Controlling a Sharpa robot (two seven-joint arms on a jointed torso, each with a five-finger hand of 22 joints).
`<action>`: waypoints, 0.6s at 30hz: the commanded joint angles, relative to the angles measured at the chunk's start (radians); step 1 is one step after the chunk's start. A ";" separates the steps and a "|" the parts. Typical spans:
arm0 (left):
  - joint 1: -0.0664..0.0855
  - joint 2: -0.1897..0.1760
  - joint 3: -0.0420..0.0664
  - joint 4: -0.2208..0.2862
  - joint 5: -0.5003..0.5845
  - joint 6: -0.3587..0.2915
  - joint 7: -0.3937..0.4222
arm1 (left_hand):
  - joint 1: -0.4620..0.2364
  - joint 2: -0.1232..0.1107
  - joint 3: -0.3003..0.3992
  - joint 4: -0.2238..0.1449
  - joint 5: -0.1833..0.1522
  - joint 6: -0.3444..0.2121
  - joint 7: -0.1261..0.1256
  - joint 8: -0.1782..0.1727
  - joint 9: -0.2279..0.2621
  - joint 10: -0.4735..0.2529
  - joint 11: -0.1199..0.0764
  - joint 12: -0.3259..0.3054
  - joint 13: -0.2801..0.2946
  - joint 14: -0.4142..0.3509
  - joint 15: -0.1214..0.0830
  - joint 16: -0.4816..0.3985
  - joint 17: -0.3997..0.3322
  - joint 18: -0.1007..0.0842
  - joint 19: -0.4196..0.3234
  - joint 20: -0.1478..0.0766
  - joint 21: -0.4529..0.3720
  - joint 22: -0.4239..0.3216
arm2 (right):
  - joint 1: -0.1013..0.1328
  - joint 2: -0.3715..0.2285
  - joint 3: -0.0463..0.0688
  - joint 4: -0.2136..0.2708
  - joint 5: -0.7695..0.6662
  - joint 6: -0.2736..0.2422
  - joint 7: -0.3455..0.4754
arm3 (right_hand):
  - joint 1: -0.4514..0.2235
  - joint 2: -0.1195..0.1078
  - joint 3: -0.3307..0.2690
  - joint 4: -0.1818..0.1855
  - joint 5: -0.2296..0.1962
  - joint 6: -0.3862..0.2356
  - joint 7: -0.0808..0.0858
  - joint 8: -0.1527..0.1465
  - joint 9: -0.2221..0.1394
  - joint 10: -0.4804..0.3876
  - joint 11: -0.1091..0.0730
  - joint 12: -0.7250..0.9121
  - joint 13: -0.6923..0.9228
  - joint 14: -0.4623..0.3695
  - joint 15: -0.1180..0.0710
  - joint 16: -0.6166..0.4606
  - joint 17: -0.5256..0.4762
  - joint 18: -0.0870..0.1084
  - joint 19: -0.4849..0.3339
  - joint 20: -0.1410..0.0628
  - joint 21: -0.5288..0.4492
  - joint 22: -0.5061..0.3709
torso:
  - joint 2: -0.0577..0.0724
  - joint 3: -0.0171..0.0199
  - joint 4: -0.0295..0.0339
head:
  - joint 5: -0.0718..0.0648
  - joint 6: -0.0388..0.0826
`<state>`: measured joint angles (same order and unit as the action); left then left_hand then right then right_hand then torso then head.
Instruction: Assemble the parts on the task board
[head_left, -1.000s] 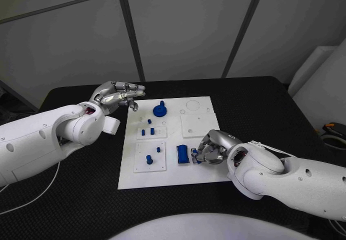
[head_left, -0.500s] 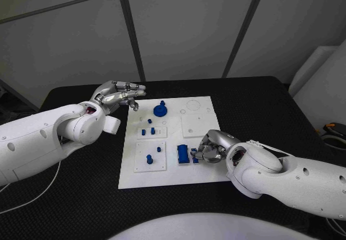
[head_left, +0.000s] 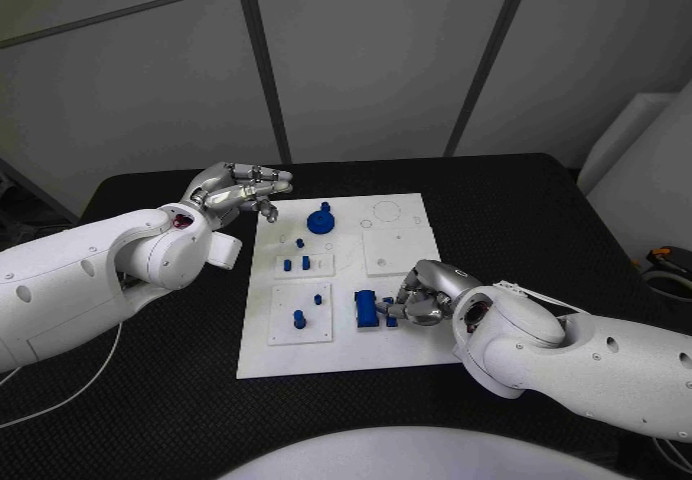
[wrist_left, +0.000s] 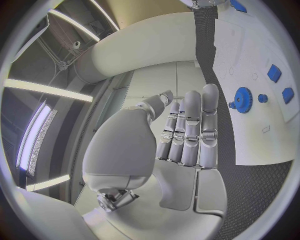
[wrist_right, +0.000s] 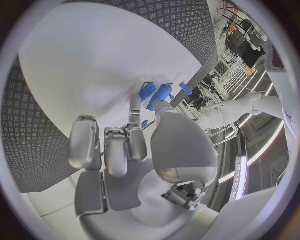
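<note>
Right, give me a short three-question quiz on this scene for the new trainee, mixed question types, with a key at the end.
1. True or false: the left hand rests on top of the blue gear.
2. Multiple choice: the right hand is A) off the table, B) at the near right part of the task board beside small blue parts, C) over the board's far left corner.
3. Fill in: the blue gear lies at the ___ end of the task board, seen from the robot.

Key: 1 false, it is beside the board's far left edge, apart from the gear. 2 B. 3 far.
</note>
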<state>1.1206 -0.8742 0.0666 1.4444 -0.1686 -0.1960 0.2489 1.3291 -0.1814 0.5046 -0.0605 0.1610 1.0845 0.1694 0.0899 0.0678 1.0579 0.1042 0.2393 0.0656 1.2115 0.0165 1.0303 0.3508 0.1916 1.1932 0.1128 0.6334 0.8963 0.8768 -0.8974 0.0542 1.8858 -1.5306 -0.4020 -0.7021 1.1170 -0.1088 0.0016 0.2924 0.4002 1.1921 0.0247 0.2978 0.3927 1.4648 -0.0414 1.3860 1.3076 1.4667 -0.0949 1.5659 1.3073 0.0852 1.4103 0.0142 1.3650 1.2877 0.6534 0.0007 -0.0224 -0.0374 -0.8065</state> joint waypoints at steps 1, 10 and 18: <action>0.001 0.001 0.001 0.000 0.001 0.010 -0.001 | -0.003 0.009 -0.005 -0.001 0.004 -0.001 -0.004 -0.006 -0.001 -0.003 0.000 0.003 0.001 -0.002 0.001 0.006 0.001 -0.009 -0.008 0.001 -0.005 -0.002 | 0.000 -0.011 -0.001 0.014 -0.017 -0.008 0.020 | 0.010 0.002 -0.010 -0.005 -0.008 -0.009 -0.001 0.002 0.004 0.052 -0.004 0.002 0.155 0.103 -0.006 0.003 0.259 -0.018 -0.003 -0.001 -0.001 -0.001 | 0.000 0.0009 -0.0002 | 0.000 0.000; 0.001 -0.002 0.001 0.000 0.001 0.010 -0.001 | -0.003 0.009 -0.005 -0.001 0.004 -0.001 -0.004 -0.006 -0.001 -0.003 0.000 0.003 0.001 -0.002 0.001 0.006 0.001 -0.009 -0.008 0.001 -0.005 -0.002 | 0.000 -0.059 -0.001 0.047 -0.012 0.006 0.112 | 0.117 -0.007 -0.042 -0.025 -0.086 -0.018 0.001 0.004 0.012 0.050 -0.003 -0.003 0.153 0.103 -0.005 0.001 0.257 -0.017 -0.005 0.000 -0.004 -0.003 | -0.001 -0.0001 -0.0020 | -0.001 0.000; 0.001 -0.001 0.001 -0.001 0.001 0.010 -0.001 | -0.003 0.009 -0.005 -0.001 0.004 -0.001 -0.004 -0.006 -0.001 -0.003 0.000 0.003 0.001 -0.002 0.001 0.006 0.001 -0.009 -0.008 0.001 -0.005 -0.002 | -0.001 -0.075 -0.001 0.049 -0.008 0.026 0.143 | 0.167 -0.002 -0.072 -0.032 -0.160 -0.019 0.003 0.005 0.017 0.049 -0.001 -0.006 0.153 0.102 -0.004 0.001 0.255 -0.017 -0.006 0.002 -0.006 -0.004 | 0.000 0.0011 -0.0010 | -0.003 0.002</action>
<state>1.1206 -0.8756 0.0666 1.4436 -0.1686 -0.1958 0.2462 1.3291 -0.1815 0.5046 -0.0605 0.1610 1.0844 0.1694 0.0899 0.0678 1.0580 0.1042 0.2393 0.0655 1.2115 0.0165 1.0303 0.3507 0.1916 1.1932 0.1128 0.6334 0.8963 0.8756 -0.9726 0.0532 1.9333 -1.5373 -0.3933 -0.6043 1.2753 -0.1114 -0.0648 0.2622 0.2424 1.1816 0.0285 0.2983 0.4087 1.4649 -0.0413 1.3860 1.3076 1.4667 -0.0948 1.5659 1.3079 0.0852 1.4103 0.0142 1.3650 1.2851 0.6523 0.0012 -0.0241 -0.0398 -0.8053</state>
